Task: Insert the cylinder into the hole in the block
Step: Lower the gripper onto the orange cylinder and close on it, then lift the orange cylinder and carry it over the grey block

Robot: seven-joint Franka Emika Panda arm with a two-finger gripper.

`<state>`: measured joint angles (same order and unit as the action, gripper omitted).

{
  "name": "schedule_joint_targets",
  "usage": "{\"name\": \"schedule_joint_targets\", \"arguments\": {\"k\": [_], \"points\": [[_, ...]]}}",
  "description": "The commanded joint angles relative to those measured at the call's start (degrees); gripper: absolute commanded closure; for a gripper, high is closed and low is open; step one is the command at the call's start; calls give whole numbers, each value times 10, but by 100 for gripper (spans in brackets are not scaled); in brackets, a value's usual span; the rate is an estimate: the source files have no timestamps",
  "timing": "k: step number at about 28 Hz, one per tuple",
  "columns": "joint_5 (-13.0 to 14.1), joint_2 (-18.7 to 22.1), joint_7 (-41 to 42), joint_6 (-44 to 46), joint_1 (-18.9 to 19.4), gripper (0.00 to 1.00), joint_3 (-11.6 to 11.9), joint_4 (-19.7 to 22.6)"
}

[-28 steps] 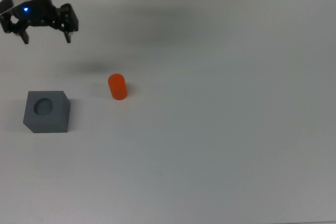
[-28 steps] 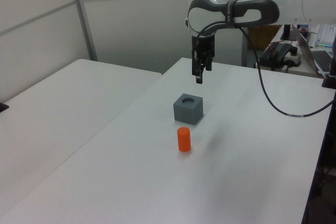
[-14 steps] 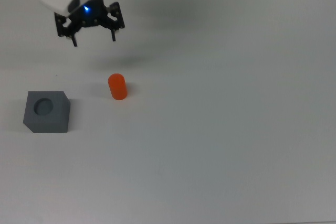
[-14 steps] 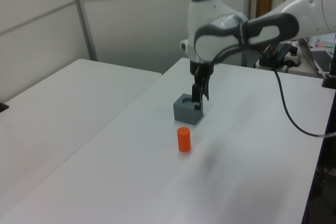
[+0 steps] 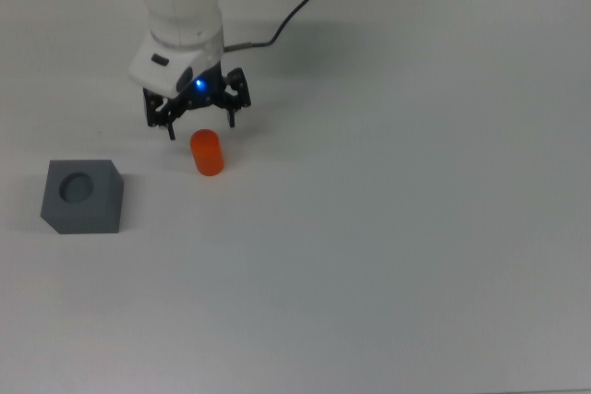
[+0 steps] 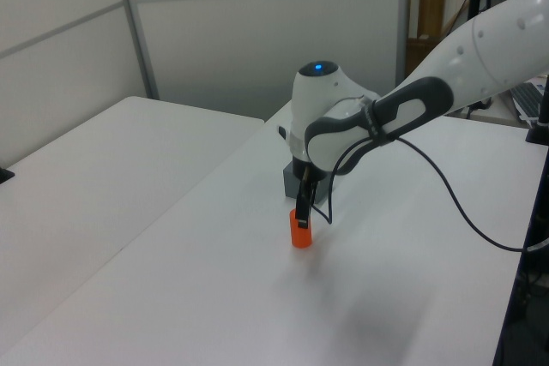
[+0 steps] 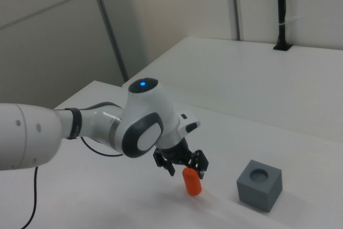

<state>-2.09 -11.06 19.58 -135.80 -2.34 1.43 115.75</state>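
Observation:
The orange cylinder (image 5: pixel 207 153) stands upright on the white table, to the right of the dark grey block (image 5: pixel 82 196) in the top view. The block's round hole (image 5: pixel 77 188) faces up and holds nothing. My gripper (image 5: pixel 201 126) hangs open just over the cylinder, fingertips spread either side of its top end. In the right view the gripper (image 7: pixel 186 171) sits right above the cylinder (image 7: pixel 192 181), with the block (image 7: pixel 259 184) apart to the right view's right. In the left view the gripper (image 6: pixel 313 214) overlaps the cylinder (image 6: pixel 300 231) and hides most of the block (image 6: pixel 287 182).
The white table (image 5: pixel 397 228) stretches wide to the top view's right and front. A black cable (image 5: pixel 300 6) trails from the arm toward the table's far edge. A second white table (image 6: pixel 94 160) stands at the left view's left.
The arm has swung from the top view's far left, to the right and down, until the open gripper is directly over the cylinder. Cylinder and block have not moved.

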Motion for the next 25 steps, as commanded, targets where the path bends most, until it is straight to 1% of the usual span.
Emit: {"name": "schedule_joint_targets", "arguments": {"k": [1,3,4,5,8,9,10,15,16,17,21,22,23,25], "points": [[-2,-18,-4,-20,3,0,-3,-12],[-3,-23,-4,-20,3,0,-4,-14],[-5,-26,-4,-21,3,4,-5,-17],[-5,-27,-4,-21,3,13,-5,-17],[-5,-28,-4,-21,3,45,-7,-18],[-5,-28,-4,-21,2,53,-8,-18],[-3,-28,-5,-21,3,66,-8,-20],[0,-28,-6,-20,2,89,-13,-21],[1,-27,-7,-20,2,98,-13,-25],[2,-27,-7,-18,1,100,-13,-30],[10,-26,-8,-14,-4,100,-13,-50],[27,-23,-14,-8,-11,100,-11,-67],[38,-22,-16,-3,-16,100,-10,-79],[52,-23,-17,8,-28,100,-8,-105]]}}
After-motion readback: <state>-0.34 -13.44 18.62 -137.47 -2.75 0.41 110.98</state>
